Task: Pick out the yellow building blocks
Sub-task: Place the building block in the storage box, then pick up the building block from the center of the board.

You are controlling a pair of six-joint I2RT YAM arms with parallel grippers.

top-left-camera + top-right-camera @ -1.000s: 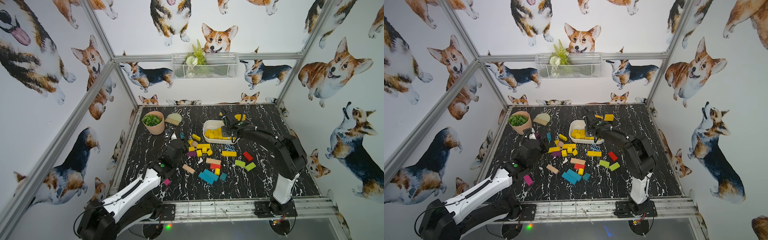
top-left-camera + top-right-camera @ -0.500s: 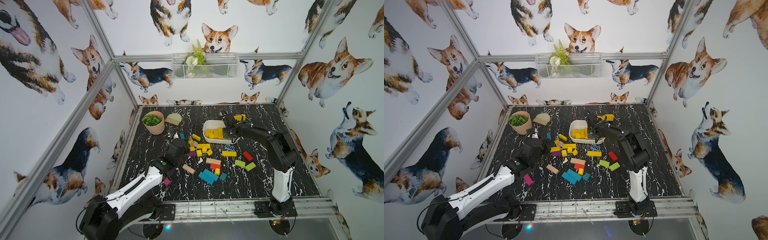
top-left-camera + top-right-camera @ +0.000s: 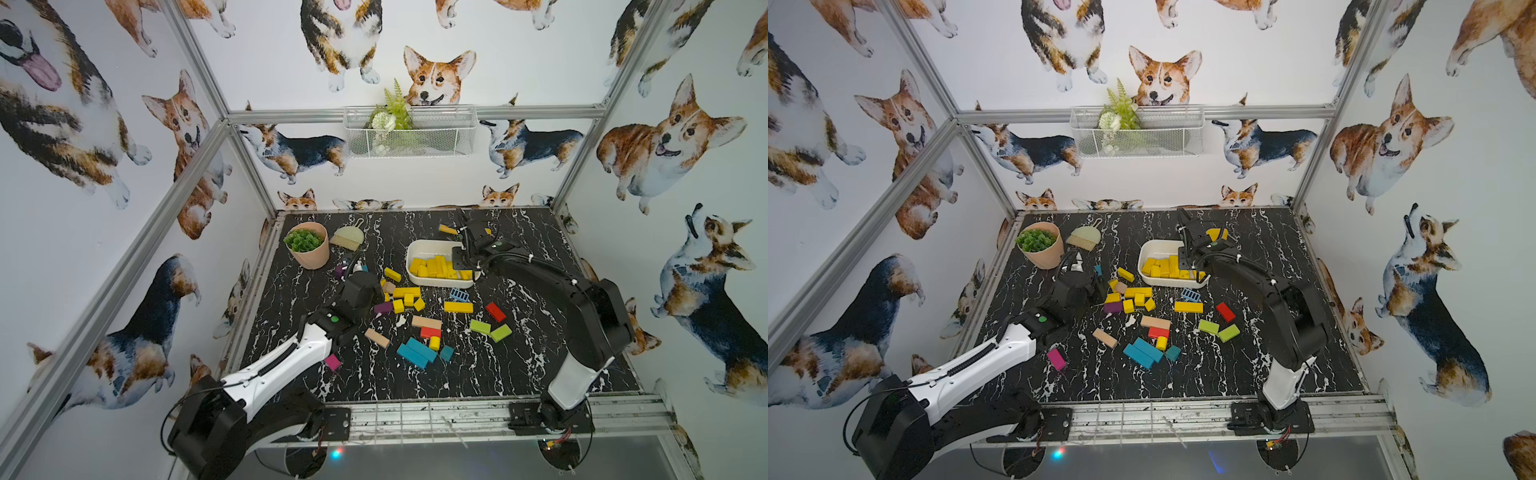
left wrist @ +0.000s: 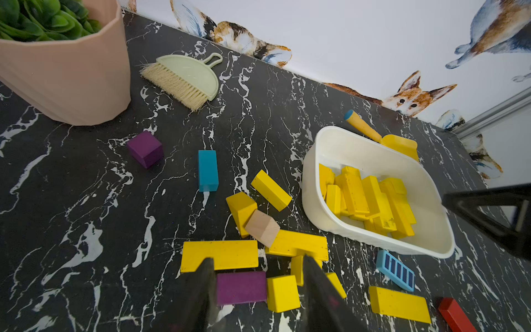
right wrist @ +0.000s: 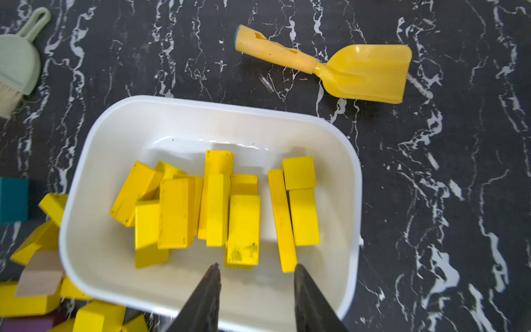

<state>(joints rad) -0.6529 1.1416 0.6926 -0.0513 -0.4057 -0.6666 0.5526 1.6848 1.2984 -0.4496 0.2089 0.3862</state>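
Drop-off looks done: your right gripper (image 5: 257, 266) was pinched narrower and sat further left a second ago. Now its jaws stand apart, empty, low over the white tray (image 5: 201, 123). So most yellow building blocks (image 5: 244, 227) are piled in there; a bunch still lie loose outside it, like the long yellow bar (image 3: 458, 307). Left gripper (image 4: 257, 257) hangs with jaws apart, holding nothing, over that crowded cluster. Mind the tray's near rim lifting out. The shovel (image 5: 365, 72) lies just behind it, with bare table (image 3: 519, 365) on the right.

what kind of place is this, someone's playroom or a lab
Most likely a robot lab work cell: an aluminium frame with corgi-print panels boxes in a black marble-look tabletop, and two robot arms are mounted on a rail at its front.
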